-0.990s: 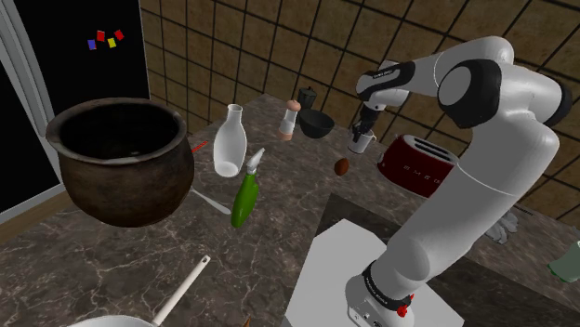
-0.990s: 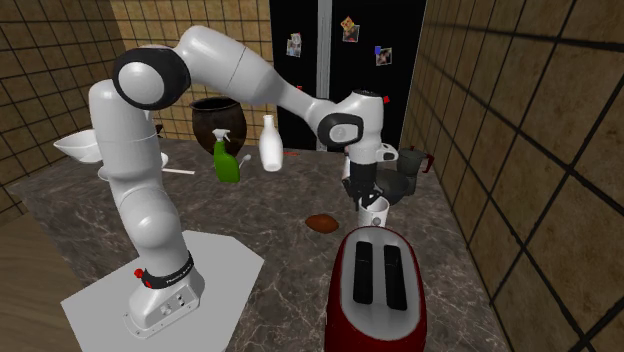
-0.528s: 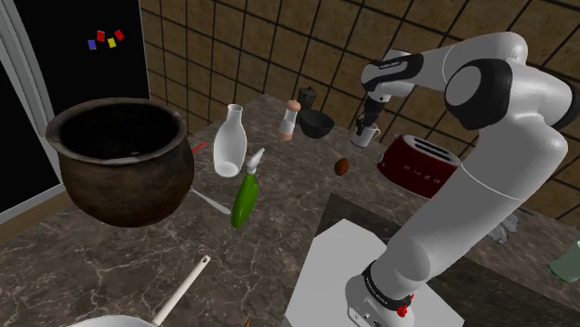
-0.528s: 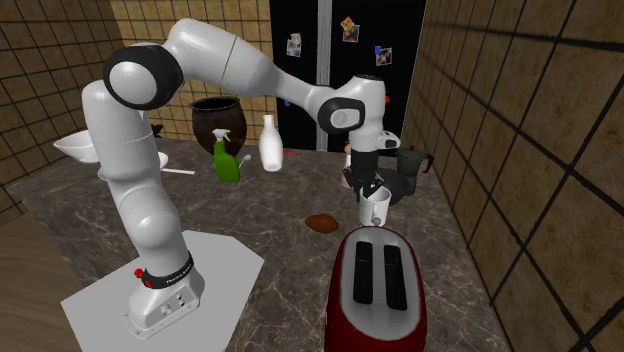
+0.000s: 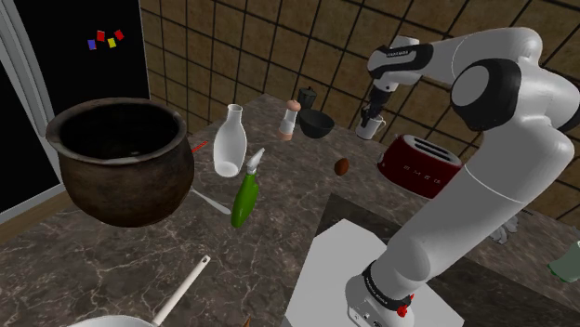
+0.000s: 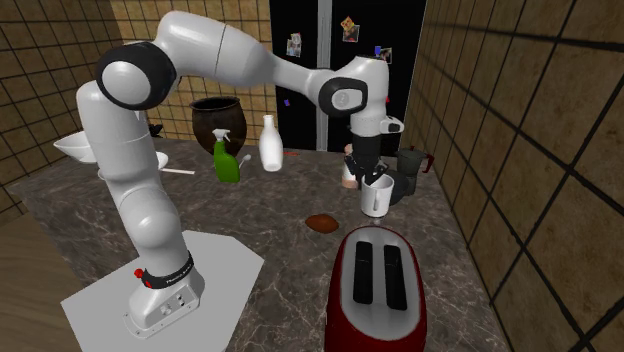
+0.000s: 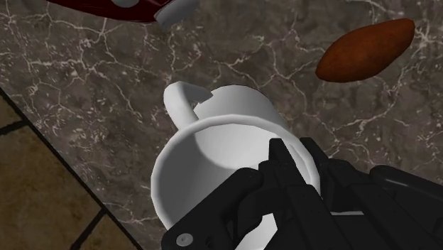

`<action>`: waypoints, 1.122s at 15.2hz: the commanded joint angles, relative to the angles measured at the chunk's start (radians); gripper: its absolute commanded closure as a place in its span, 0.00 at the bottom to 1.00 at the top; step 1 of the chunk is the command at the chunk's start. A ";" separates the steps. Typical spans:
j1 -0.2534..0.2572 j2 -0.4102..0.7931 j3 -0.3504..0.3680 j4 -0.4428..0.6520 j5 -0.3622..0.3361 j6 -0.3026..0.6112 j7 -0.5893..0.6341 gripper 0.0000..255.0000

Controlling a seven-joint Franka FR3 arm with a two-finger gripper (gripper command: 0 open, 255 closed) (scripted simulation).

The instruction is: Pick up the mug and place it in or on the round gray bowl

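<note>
**Asker:** What have your jaws got?

**Arm:** A white mug [image 7: 227,142]. My jaws are clamped on its rim, one finger inside the cup and the other outside, on the side away from the handle. It hangs upright, mouth up.

**Asker:** Is it resting on anything?

**Arm:** No. In the shoulder view it shows against the tiled wall, clear of the dark marbled desk [image 5: 139,260].

**Asker:** What lies nearest it?

**Arm:** Below the mug is bare marble. A brown oval lump [image 7: 365,50] lies on the desk a little way off. The red toaster [image 5: 418,163] stands close by, its two slots facing up.

**Asker:** And the bowl?

**Arm:** The round dark grey bowl [image 5: 317,124] sits on the desk near the wall. In the shoulder view it is to the left of the mug and apart from it, so the mug is not over it. In the second exterior view it stands just behind the mug.

**Asker:** Anything around the bowl?

**Arm:** A small shaker [image 5: 292,121] stands just beside it, and a dark moka pot [image 5: 308,97] stands behind it against the wall.

**Asker:** Farther out?

**Arm:** A white bottle [image 5: 229,141] stands upright, and a green spray bottle [image 5: 246,195] is near it. Beyond them is a big dark round pot [image 5: 121,158]. Past that is a black fridge [image 6: 350,90] with small magnets stuck on it.
</note>
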 commanded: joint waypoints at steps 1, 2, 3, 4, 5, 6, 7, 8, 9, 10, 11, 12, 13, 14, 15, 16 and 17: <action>0.001 -0.006 0.001 0.020 -0.003 -0.026 0.002 1.00; 0.002 -0.009 0.001 0.031 -0.004 -0.039 0.002 1.00; 0.002 -0.011 0.001 0.042 -0.005 -0.052 0.003 1.00; 0.002 -0.013 0.001 0.054 -0.006 -0.065 0.003 1.00; 0.002 -0.014 0.001 0.066 -0.006 -0.079 0.003 1.00; 0.002 -0.016 0.002 0.078 -0.007 -0.092 0.003 1.00; 0.003 -0.017 0.002 0.083 -0.007 -0.098 0.003 1.00; 0.008 0.011 0.008 0.117 0.006 -0.108 0.011 1.00; 0.013 0.040 0.014 0.153 0.020 -0.119 0.019 1.00; 0.018 0.069 0.020 0.190 0.033 -0.131 0.027 1.00; 0.021 0.099 0.026 0.229 0.047 -0.144 0.035 1.00; 0.024 0.129 0.032 0.270 0.060 -0.157 0.043 1.00; 0.026 0.161 0.037 0.313 0.073 -0.172 0.051 1.00; 0.027 0.194 0.043 0.358 0.086 -0.188 0.058 1.00; 0.027 0.228 0.049 0.406 0.100 -0.206 0.066 1.00; 0.026 0.263 0.055 0.457 0.113 -0.225 0.074 1.00; 0.024 0.299 0.061 0.512 0.126 -0.245 0.082 1.00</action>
